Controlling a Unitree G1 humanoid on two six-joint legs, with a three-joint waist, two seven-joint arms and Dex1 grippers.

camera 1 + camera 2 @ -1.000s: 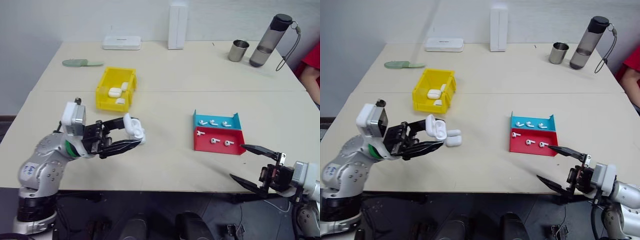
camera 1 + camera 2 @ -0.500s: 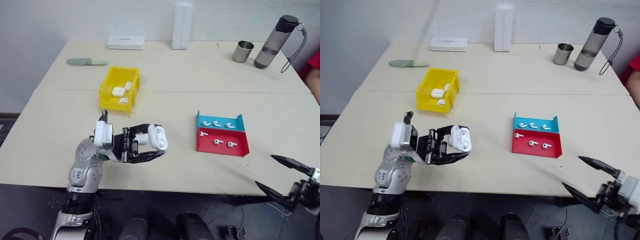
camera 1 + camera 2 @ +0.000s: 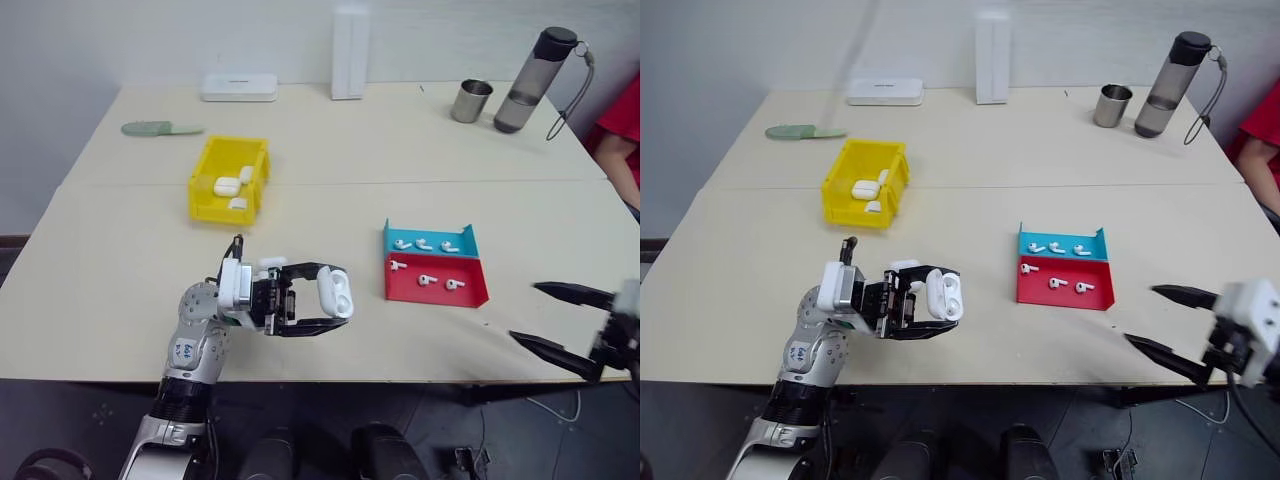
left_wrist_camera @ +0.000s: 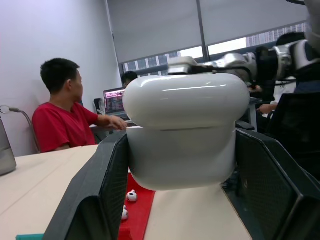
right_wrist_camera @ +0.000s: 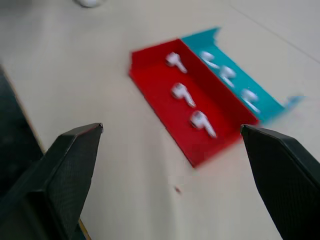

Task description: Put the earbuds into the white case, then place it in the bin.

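Left gripper [image 3: 322,297] carried the white case [image 3: 334,292] right, jaws clamped; right gripper [image 3: 562,323] gapes, seemingly past the table [image 3: 330,345] edge

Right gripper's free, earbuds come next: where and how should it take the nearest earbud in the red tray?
Probably by its rounded head, from straight above. The earbud lies flat in the shallow red tray; open right gripper spans it easily.

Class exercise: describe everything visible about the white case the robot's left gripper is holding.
The white case is a small, glossy, rounded plastic earbud case with a hinged flip lid. Its lid stands open, showing the inner wells. It is clamped between the two black fingers of the left gripper, lifted above the beige table, left of the red tray. Only the fingers touch it.
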